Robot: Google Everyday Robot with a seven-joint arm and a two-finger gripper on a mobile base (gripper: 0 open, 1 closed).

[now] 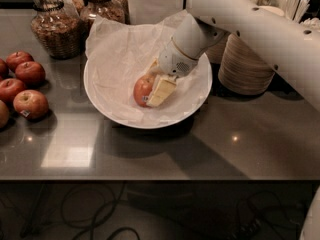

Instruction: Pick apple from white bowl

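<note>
The orange-red apple lies in the wide white bowl, on the crumpled tissue paper, a little in front of the bowl's centre. My gripper reaches down into the bowl from the upper right. One cream finger presses against the apple's right side, and the other is mostly hidden behind the apple's top. The fingers look closed on the apple, which sits low in the bowl.
Several darker red apples are grouped on the grey counter at the left. Glass jars stand at the back left. A stack of beige paper bowls stands right of the white bowl, under my arm. The counter's front edge runs along the bottom.
</note>
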